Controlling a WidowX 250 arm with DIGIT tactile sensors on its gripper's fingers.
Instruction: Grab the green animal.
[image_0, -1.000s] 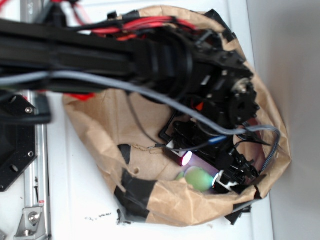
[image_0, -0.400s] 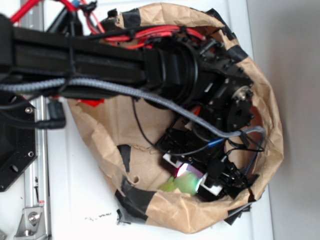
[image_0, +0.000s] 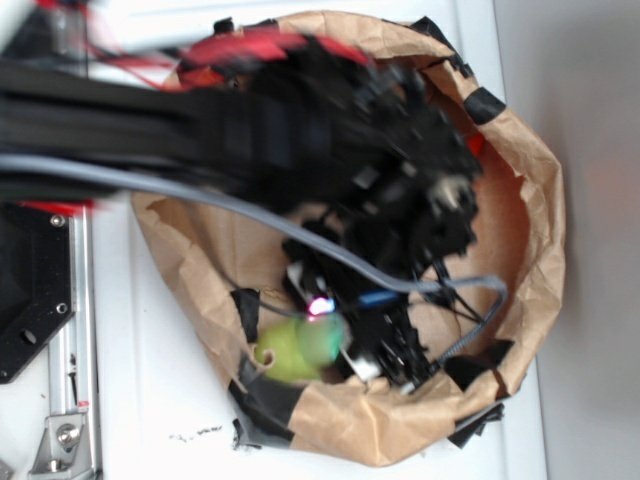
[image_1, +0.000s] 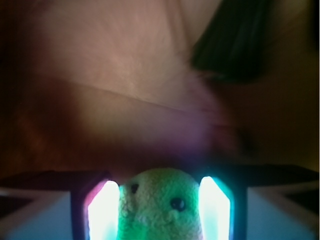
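Note:
The green animal (image_1: 159, 204) is a small yellow-green lumpy toy with two dark eyes. In the wrist view it sits between the two glowing pads (image_1: 104, 210), touching both. My gripper (image_1: 159, 210) is shut on it. In the exterior view the green animal (image_0: 292, 348) shows at the lower left inside the brown paper bag (image_0: 390, 425), just below the gripper (image_0: 335, 340). The black arm covers much of the bag's inside.
The brown paper bag (image_1: 100, 65) has crumpled walls patched with black tape (image_0: 270, 385) and rings the gripper on all sides. A metal rail (image_0: 70, 400) runs down the left. The bag stands on a white surface (image_0: 160, 400).
The arm has swung left inside the bag, carrying the green animal from the lower middle towards the bag's lower left wall. The arm is blurred by motion now.

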